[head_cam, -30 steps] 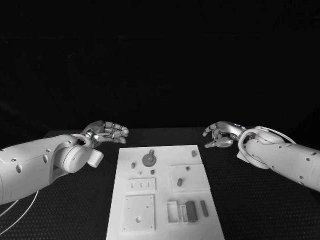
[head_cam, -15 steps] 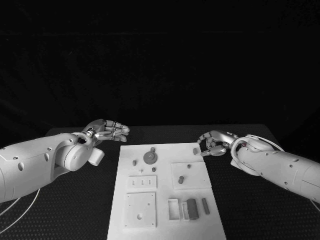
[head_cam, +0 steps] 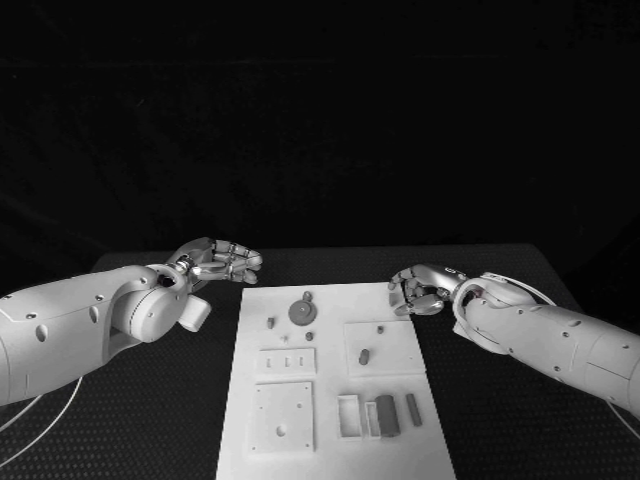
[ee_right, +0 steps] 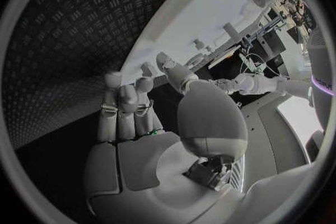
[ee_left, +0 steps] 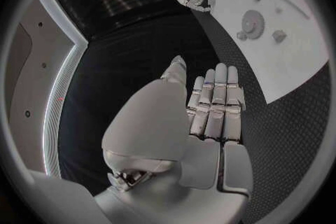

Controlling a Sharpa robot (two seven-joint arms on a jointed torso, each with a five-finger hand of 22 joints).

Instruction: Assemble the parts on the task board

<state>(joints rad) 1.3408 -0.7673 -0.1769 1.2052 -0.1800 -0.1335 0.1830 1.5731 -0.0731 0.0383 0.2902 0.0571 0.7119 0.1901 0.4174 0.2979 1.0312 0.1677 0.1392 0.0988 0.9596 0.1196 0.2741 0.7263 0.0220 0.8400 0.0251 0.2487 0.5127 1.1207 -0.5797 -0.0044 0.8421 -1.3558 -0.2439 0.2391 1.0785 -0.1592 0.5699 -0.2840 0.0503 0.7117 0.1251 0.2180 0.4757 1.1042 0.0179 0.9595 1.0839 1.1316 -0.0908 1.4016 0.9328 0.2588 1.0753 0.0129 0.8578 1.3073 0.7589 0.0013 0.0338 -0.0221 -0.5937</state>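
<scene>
Black bumpy surface point(head_cam: 162, 400) with a raised diamond pattern spreads under everything, and behind it the room is just dark — nothing can be made out back there. White task board point(head_cam: 407, 420) lies in the middle of the surface, long and flat, running away from the robot.

On the board sit small grey parts. A round gear-like part point(head_cam: 303, 312) is near the far end, with a small peg point(head_cam: 270, 322) just beside it. A short stubby part point(head_cam: 363, 355) stands on a square raised block in the middle. Near the close end, a dark bar point(head_cam: 387, 415) and a thinner one point(head_cam: 412, 409) lie side by side next to a pale slot.

Left hand point(head_cam: 216, 262) hangs over the surface beside the far left corner of the board, not touching it. In the left wrist view its fingers point(ee_left: 215, 103) lie straight and close together, with nothing in them — they are not curled.

Right hand point(head_cam: 424, 290) is at the far right edge of the board. Its fingers are bent inward there. In the right wrist view the fingers point(ee_right: 126, 106) reach toward the board's edge, but I cannot tell if they hold anything or touch the board.
</scene>
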